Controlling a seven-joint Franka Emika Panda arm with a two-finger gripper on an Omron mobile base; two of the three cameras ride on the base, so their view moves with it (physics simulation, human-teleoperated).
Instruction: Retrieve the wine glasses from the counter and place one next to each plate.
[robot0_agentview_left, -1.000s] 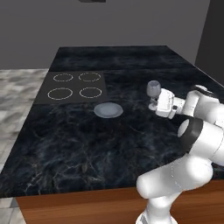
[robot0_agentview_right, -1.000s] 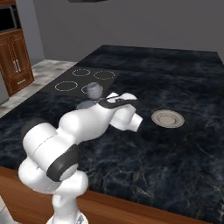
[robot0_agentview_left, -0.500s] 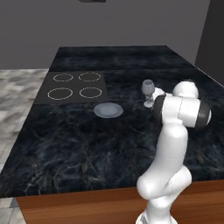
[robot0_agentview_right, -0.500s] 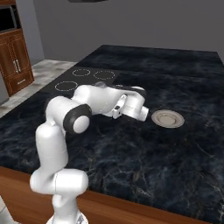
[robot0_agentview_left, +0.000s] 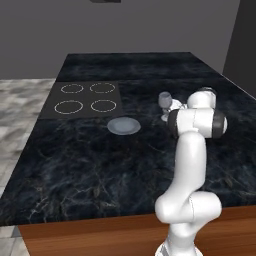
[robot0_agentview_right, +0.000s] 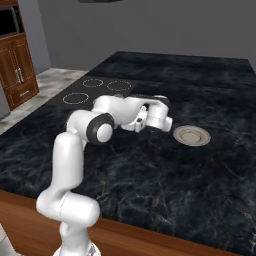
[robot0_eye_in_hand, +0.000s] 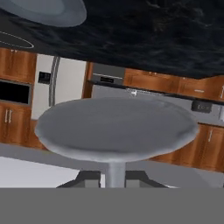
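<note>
My gripper (robot0_agentview_left: 170, 109) is shut on the stem of a clear greyish wine glass (robot0_agentview_left: 164, 99), holding it just above the black island top, right of the grey-blue plate (robot0_agentview_left: 124, 126). In the hand view, which is rolled upside down, the glass's round disc (robot0_eye_in_hand: 116, 127) looms large and its stem runs down between my fingertips (robot0_eye_in_hand: 89, 177). The grey-blue plate (robot0_eye_in_hand: 48, 11) sits at the top left there. The beige plate (robot0_agentview_right: 191, 135) lies on the island right of my hand. The counter is in view.
Four white burner rings (robot0_agentview_left: 87, 97) mark the island's far left. The island top (robot0_agentview_left: 100, 170) is bare and dark towards its front edge. Brown cabinets and a fridge (robot0_eye_in_hand: 57, 87) stand far behind in the hand view. Wooden cabinets (robot0_agentview_right: 17, 70) stand at the left.
The arm has swung and its elbow has folded upright. The held glass has shifted a little to the left, towards the grey-blue plate. The grip has stayed shut.
</note>
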